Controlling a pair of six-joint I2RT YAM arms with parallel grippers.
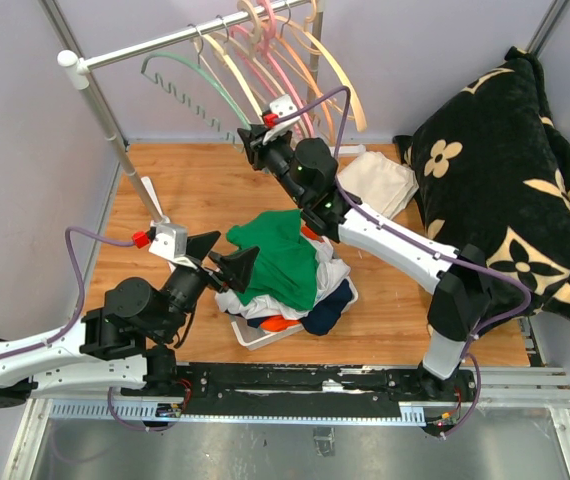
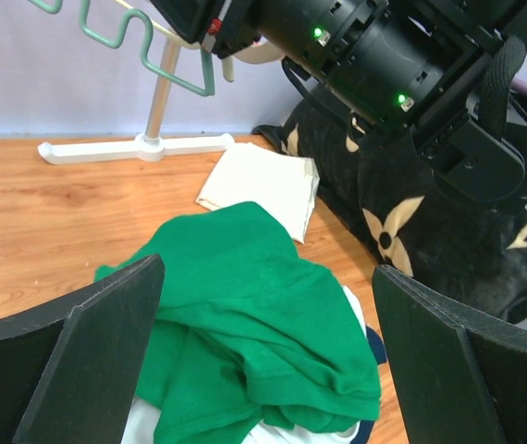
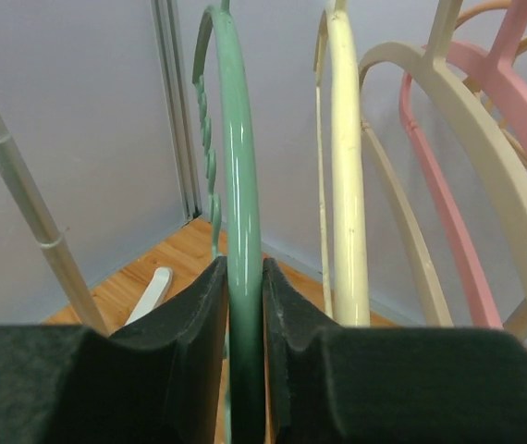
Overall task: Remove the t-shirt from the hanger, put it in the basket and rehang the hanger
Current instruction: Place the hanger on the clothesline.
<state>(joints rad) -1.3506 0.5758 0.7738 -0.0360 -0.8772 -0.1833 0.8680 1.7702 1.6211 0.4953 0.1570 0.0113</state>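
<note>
A green t-shirt (image 1: pixel 283 258) lies crumpled on top of a pile of clothes in a white basket; it also shows in the left wrist view (image 2: pixel 254 324). A bare mint-green hanger (image 1: pixel 197 82) hangs on the rail, and shows in the right wrist view (image 3: pixel 236 213). My right gripper (image 1: pixel 248 140) is shut on the lower part of that hanger (image 3: pixel 245 370). My left gripper (image 1: pixel 220 255) is open and empty, just left of the green shirt, its fingers (image 2: pixel 79 361) either side of it in the wrist view.
Several cream and pink hangers (image 1: pixel 285 50) hang on the rail (image 1: pixel 180 40). The rack's pole (image 1: pixel 115 130) and white foot (image 2: pixel 134 148) stand at left. A folded cream cloth (image 1: pixel 380 180) and a black flowered blanket (image 1: pixel 515 170) lie at right. The basket (image 1: pixel 255 338) holds mixed clothes.
</note>
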